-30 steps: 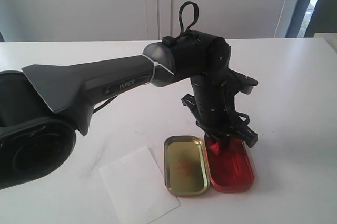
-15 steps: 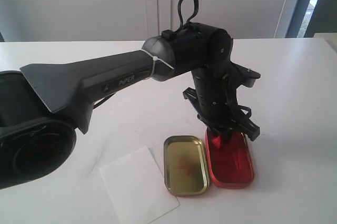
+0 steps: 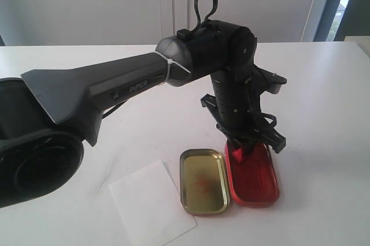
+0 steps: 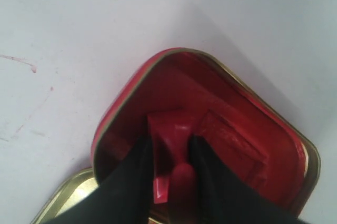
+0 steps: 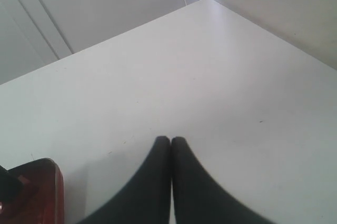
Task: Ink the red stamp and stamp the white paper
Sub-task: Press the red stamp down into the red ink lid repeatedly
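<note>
**Inking Underway, Stamping Left To Do**

The red stamp is being clamped by its handle in the left gripper and, seemingly, pressed into the ink pad tin. The white paper, near left, is lying unmarked; the right gripper is closed, empty.

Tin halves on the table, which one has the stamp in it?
The red tin, right of the gold lid in the exterior view. The left gripper holds the stamp inside it.
</note>
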`<action>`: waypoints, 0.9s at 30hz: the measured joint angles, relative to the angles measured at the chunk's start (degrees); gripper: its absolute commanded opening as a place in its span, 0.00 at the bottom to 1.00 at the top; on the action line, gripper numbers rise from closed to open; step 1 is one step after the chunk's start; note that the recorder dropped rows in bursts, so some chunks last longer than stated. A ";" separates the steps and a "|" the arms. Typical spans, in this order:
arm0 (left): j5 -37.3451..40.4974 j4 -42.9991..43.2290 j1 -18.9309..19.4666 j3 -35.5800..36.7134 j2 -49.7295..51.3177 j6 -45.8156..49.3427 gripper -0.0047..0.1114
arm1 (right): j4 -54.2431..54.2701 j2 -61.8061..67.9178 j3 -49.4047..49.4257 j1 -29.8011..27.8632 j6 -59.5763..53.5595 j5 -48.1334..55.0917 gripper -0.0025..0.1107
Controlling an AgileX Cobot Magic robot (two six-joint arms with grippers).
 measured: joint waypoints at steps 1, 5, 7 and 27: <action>0.00 0.00 0.00 0.00 0.00 0.00 0.04 | 0.00 0.00 0.00 0.00 0.00 0.00 0.02; 0.00 -0.10 0.00 0.00 0.00 0.00 0.04 | 0.00 0.00 0.00 0.00 0.00 0.00 0.02; 0.00 -0.10 0.00 0.00 0.00 0.00 0.04 | 0.00 0.00 0.00 0.00 0.00 0.00 0.02; 0.40 -1.06 0.00 -2.13 0.00 0.00 0.04 | 0.00 0.00 0.00 0.00 0.00 0.00 0.02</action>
